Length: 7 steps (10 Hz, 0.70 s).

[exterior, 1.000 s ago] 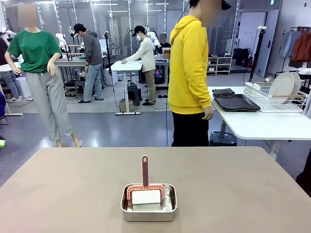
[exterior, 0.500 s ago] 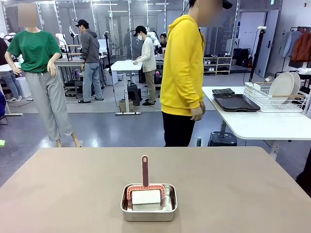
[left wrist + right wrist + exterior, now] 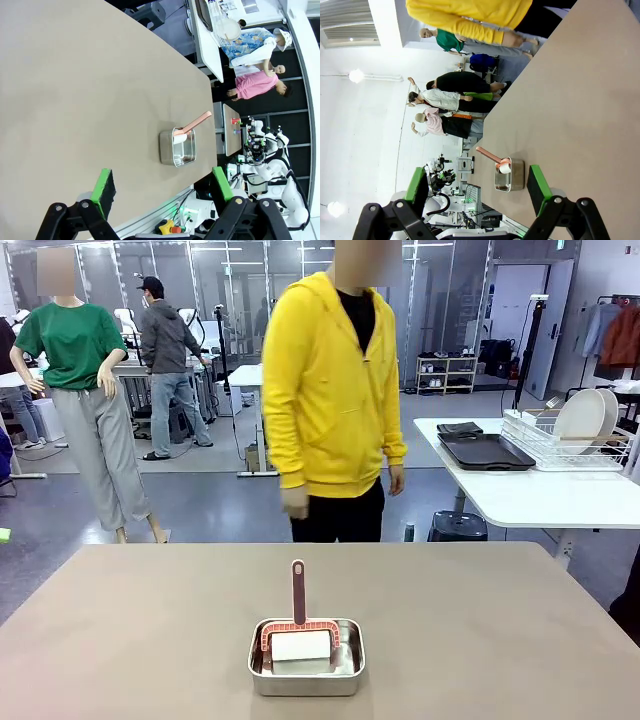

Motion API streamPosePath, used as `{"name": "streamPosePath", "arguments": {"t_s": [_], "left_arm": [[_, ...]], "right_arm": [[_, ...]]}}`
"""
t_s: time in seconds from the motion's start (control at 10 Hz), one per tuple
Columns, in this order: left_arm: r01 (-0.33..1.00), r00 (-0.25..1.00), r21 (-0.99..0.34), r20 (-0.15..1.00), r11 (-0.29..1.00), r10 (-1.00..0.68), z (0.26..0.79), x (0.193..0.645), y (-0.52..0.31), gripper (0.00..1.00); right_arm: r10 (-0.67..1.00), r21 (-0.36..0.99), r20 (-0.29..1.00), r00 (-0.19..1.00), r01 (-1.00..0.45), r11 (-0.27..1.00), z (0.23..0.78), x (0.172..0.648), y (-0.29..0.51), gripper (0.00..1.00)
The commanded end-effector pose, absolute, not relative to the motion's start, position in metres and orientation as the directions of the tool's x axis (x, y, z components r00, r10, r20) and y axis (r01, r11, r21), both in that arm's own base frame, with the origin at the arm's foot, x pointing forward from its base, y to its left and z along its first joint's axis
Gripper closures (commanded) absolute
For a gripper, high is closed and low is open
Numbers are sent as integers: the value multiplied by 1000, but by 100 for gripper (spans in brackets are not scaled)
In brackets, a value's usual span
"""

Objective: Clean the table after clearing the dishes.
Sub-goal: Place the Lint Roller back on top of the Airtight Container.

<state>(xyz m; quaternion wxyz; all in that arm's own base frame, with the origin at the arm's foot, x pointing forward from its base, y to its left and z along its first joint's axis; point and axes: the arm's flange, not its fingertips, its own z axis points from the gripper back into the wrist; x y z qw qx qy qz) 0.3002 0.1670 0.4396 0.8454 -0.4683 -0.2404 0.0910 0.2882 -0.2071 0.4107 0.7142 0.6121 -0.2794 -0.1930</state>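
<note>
The taupe-brown table (image 3: 480, 630) carries a small steel pan (image 3: 306, 658) near its front middle. In the pan lies a white roller whose pink handle stands up. White plates (image 3: 582, 418) stand in a wire rack, and dark trays (image 3: 485, 451) lie beside it, on the white table at the right. My left gripper (image 3: 163, 184) is open high above the table (image 3: 75, 90), with the pan (image 3: 177, 147) beyond it. My right gripper (image 3: 477, 186) is also open and holds nothing, with the pan (image 3: 510, 175) ahead of it.
A person in a yellow hoodie (image 3: 330, 390) stands at the table's far edge, facing it, hands down. The white side table (image 3: 540, 495) is behind at the right. Other people stand farther back in the room.
The person in yellow has walked left from the white table and turned to face the brown table. The pan and both grippers have stayed put.
</note>
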Motion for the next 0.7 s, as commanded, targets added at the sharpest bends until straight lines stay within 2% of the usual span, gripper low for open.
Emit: {"name": "streamPosePath", "arguments": {"t_s": [0.0, 0.6], "left_arm": [[71, 865, -846, 316, 528, 390, 443, 299, 168, 3], [71, 865, -846, 316, 528, 390, 443, 299, 168, 3]], "right_arm": [[-621, 983, 161, 767, -71, 167, 414, 285, -204, 0], [-621, 983, 161, 767, -71, 167, 414, 285, -204, 0]]}}
